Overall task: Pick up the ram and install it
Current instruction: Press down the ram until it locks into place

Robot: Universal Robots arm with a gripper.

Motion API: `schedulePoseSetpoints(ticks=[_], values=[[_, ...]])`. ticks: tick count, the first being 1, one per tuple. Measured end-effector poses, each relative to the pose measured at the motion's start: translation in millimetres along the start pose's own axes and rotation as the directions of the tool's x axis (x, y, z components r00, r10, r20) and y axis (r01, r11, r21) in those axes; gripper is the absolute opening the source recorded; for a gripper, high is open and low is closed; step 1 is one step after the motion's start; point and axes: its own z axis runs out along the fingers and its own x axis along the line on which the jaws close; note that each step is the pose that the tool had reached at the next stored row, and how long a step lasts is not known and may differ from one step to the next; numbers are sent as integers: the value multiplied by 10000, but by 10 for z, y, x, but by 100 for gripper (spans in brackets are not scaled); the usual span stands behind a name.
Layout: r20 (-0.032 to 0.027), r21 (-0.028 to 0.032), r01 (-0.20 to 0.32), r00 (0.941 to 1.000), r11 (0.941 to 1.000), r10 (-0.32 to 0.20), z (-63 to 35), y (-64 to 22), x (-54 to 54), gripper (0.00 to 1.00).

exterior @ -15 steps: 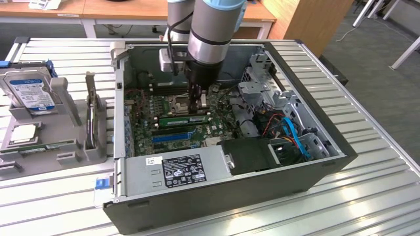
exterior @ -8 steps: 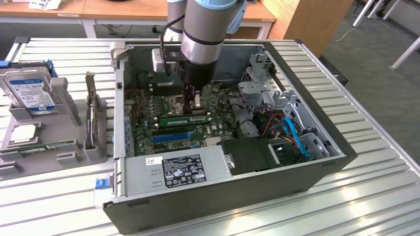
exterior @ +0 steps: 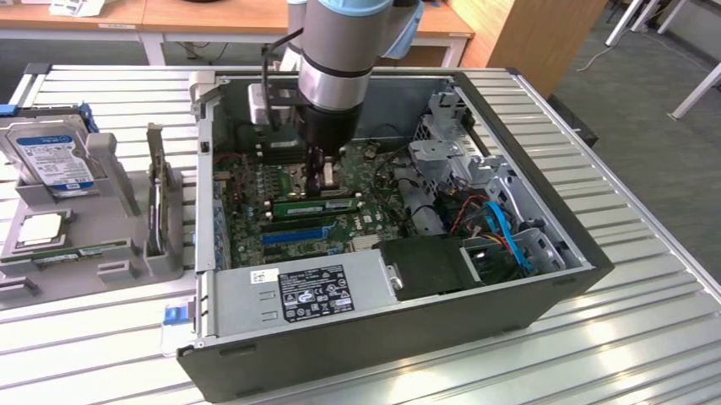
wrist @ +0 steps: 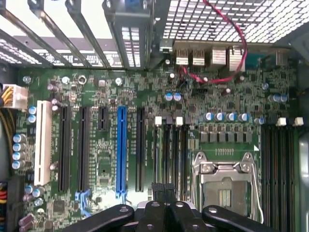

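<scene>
The ram [exterior: 317, 204] is a narrow green stick standing on edge on the motherboard [exterior: 253, 190], between the CPU socket [exterior: 333, 173] and the blue slot [exterior: 297, 233]. My gripper [exterior: 320, 179] hangs inside the open computer case [exterior: 451, 329], just behind the ram and close above the board. In the wrist view the gripper [wrist: 164, 187] is shut, its black fingertips pressed together with nothing visible between them. They hover over the black memory slots [wrist: 171, 150] beside the CPU socket [wrist: 222, 186].
A grey holder [exterior: 113, 270] on the exterior view's left carries a hard drive [exterior: 51, 160], a processor [exterior: 40, 228] and an upright card [exterior: 155, 194]. Inside the case are the power supply [exterior: 304, 291], drive cage [exterior: 451, 160] and blue and orange cables [exterior: 501, 232]. The case walls close in around the arm.
</scene>
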Motion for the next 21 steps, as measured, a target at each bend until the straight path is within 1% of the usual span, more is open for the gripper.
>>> schedulePoseSetpoints(ticks=[7,11,21], values=[[1,0,-1,10000,10000,1,5,87,1,10],[0,0,0,10000,10000,0,7,122,1,10],[1,0,0,10000,10000,0,13,133,3,10]])
